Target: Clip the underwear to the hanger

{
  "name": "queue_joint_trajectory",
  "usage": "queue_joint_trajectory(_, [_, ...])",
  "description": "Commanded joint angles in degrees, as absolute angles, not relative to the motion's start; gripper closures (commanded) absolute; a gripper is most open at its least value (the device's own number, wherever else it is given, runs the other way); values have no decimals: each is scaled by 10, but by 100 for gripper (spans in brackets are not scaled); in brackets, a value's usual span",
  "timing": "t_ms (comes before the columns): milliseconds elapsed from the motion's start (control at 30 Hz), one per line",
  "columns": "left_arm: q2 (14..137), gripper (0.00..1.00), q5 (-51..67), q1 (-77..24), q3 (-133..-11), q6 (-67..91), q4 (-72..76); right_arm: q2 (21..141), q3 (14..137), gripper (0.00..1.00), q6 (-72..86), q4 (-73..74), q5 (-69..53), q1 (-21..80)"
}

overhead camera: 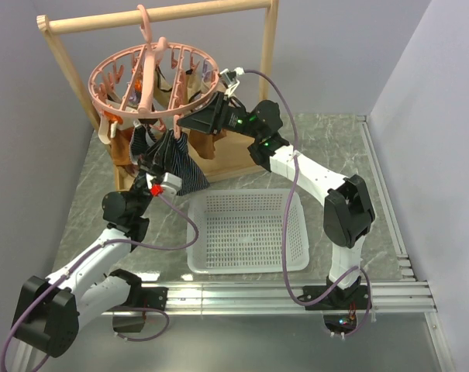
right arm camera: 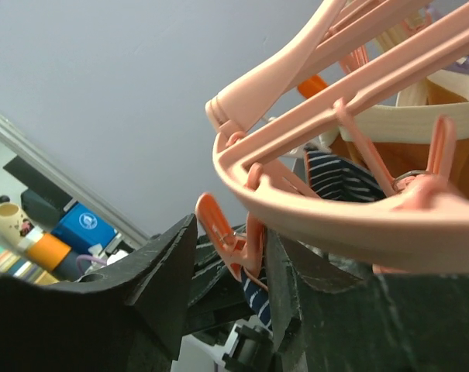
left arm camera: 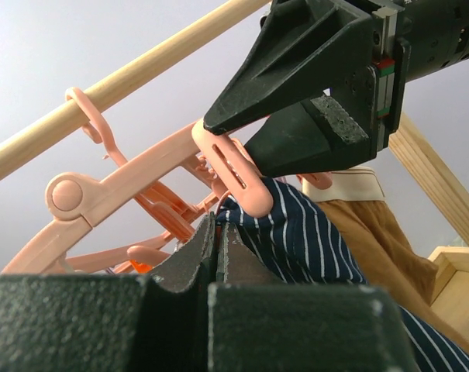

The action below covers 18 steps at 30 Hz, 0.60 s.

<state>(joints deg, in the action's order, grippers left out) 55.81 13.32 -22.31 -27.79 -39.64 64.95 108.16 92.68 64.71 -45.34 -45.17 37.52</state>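
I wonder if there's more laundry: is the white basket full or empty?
Empty. Only bare mesh floor shows inside the white basket.

- the hanger (overhead camera: 119, 108): round pink ring with many clips, hanging slightly tilted at 11 o'clock.
- the underwear (overhead camera: 177, 160): navy with white stripes, drooping limp beneath the ring's 6 o'clock edge.

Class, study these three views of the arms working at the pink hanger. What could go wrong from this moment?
1. The right gripper pinches only the clip's upper end; it might slip off, so the clip snaps shut without cloth.
2. The left gripper holds just an edge of the underwear, which could pull free and drop.
3. The hanger hangs from a rod, so pushing may swing it away.
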Motion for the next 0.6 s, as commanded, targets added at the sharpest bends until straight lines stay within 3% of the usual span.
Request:
queue_joint_trajectory(0, [558, 99, 142, -221, -304, -387, 666, 1081, 948, 52, 649, -469, -472, 382])
queue_joint_trajectory(200, [556, 99, 142, -221, -302, -387, 663, 1079, 947, 44, 643, -463, -471, 382])
queue_joint_trajectory(367, [549, 100, 142, -221, -299, -393, 643, 1071, 942, 29, 628, -440, -468, 380])
queue_joint_trajectory(567, [518, 100, 177, -221, -307, -405, 516, 1048, 930, 20, 570, -367, -470, 373])
